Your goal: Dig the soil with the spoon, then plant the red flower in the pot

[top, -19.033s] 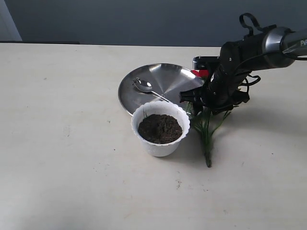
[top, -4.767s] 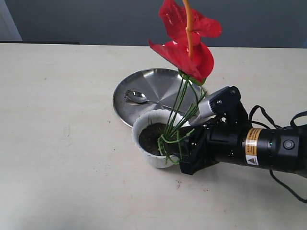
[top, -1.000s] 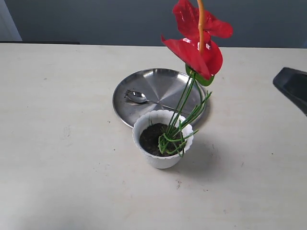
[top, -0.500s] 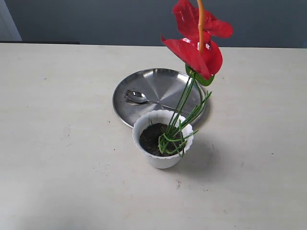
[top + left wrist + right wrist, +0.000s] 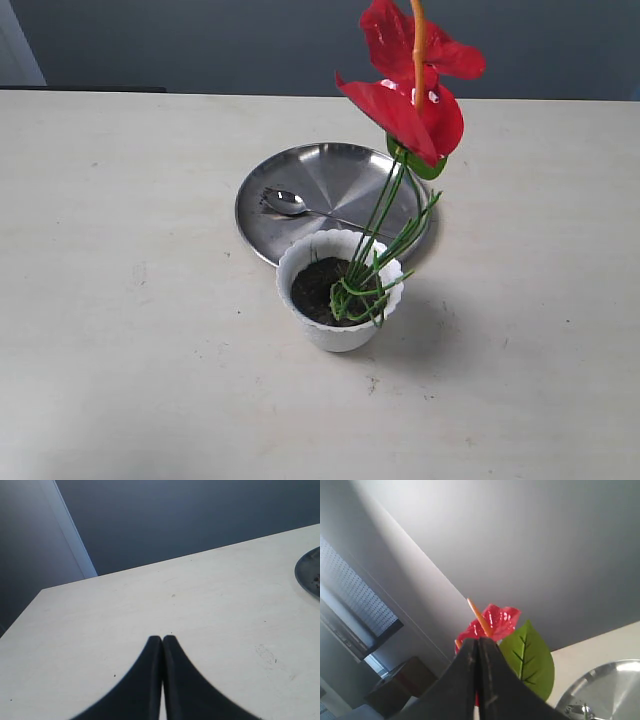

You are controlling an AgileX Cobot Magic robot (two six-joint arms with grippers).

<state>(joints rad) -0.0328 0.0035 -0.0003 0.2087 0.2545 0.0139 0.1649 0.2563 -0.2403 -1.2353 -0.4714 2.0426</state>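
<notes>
The red flower (image 5: 412,92) stands upright, its green stems rooted in the dark soil (image 5: 318,288) of the white scalloped pot (image 5: 336,334). The silver spoon (image 5: 290,204) lies on the steel plate behind the pot. Neither arm shows in the exterior view. In the left wrist view my left gripper (image 5: 162,639) is shut on nothing, over bare table. In the right wrist view my right gripper (image 5: 478,641) is shut and empty, apart from the red flower (image 5: 500,621) and its green leaf (image 5: 528,658) beyond it.
A round steel plate (image 5: 340,172) sits just behind the pot; its rim (image 5: 310,572) shows in the left wrist view and its rim (image 5: 605,682) in the right wrist view. Small soil crumbs (image 5: 372,381) lie on the beige table in front of the pot.
The right arm, seen at the exterior view's right edge earlier, has left that view. The flower, earlier lying beside the pot, now stands in it.
</notes>
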